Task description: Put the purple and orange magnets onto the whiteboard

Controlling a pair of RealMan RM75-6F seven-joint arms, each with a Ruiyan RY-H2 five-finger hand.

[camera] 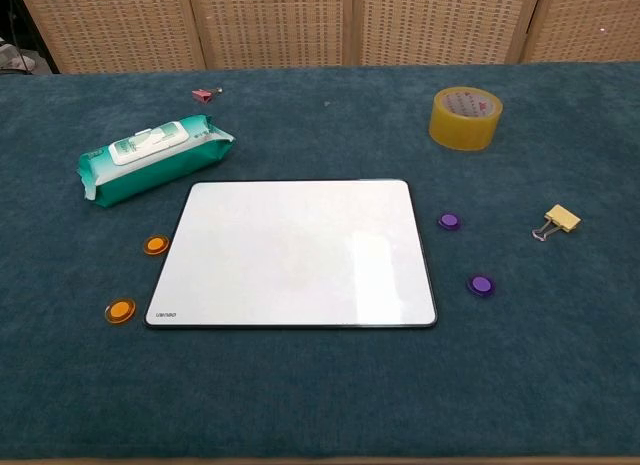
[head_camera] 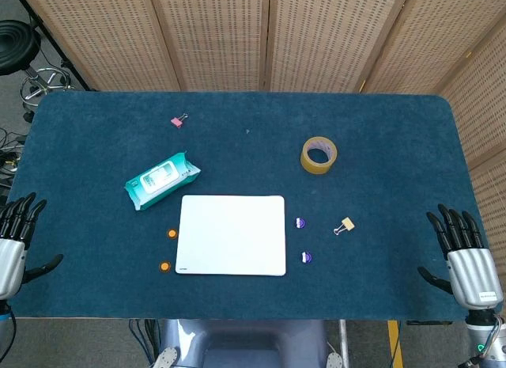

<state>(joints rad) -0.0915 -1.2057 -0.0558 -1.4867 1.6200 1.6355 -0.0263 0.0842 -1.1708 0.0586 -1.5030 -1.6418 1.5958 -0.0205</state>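
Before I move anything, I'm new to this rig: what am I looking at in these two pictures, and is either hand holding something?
Two cameras on the robot itself. The head view looks steeply down on the table; the chest view looks across it from lower, and shows no hands. The left hand and right hand hover over the near corners of the blue table, fingers spread, holding nothing. In the middle lies the whiteboard, bare. Two orange magnets sit off its left edge, two purple magnets off its right. Also there: a green pack of wet wipes, a roll of yellow tape, a pink binder clip and a beige binder clip.
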